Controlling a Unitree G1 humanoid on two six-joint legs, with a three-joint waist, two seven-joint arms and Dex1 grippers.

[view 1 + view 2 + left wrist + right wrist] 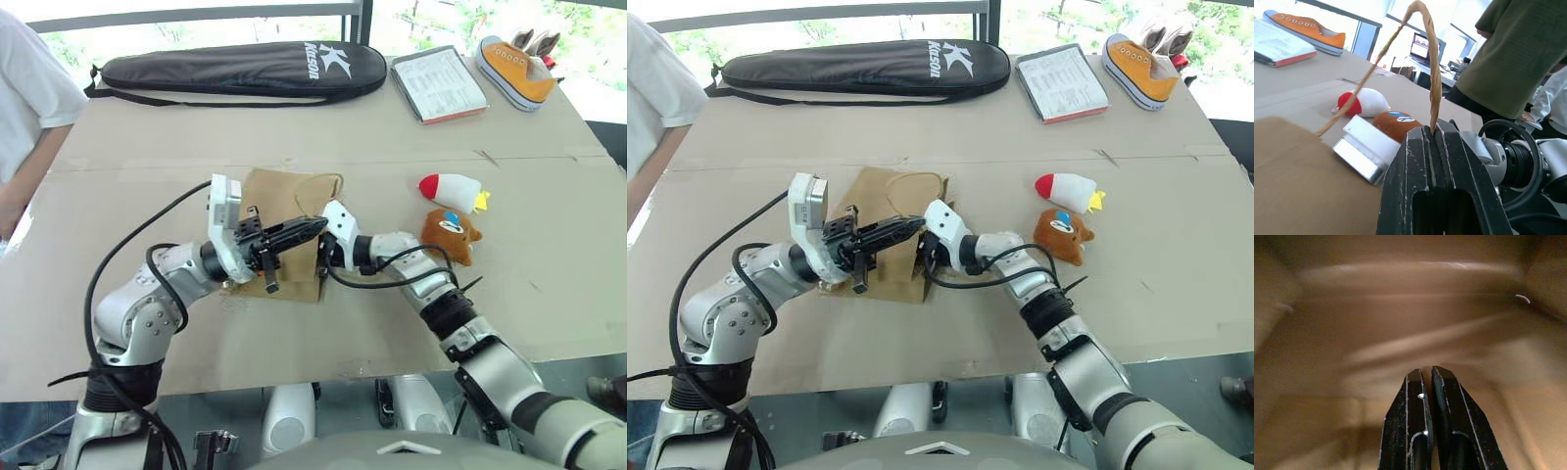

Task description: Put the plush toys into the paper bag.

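A cardboard-covered worktop (pixel 549 284) carries everything, with one brown paper bag (pixel 274 201) lying near its middle as the reference point. Beyond the bag, at the far edge, lies one long black racket case (pixel 235 67) with white lettering that appears to read "Kason". Far and to the right of the bag sits one booklet (pixel 438 83) of printed pages too small to read, and further right one orange sneaker (pixel 516 70) with white sole. Two plush toys lie to the right of the bag, both outside it: a white rocket-shaped toy (pixel 453 190) with red tip, and just nearer than it a round brown toy (pixel 451 234) with a blue-and-white face. The left end effector (pixel 1433 142) is clenched on one thin twisted handle (pixel 1431 63) of the bag, the loop rising from between its fingers. The right end effector (pixel 1425 382), fingers pressed together and holding nothing, reaches into the bag's mouth, brown paper all around it. A person's arm (pixel 24 171) shows left of the bag, beside the worktop.
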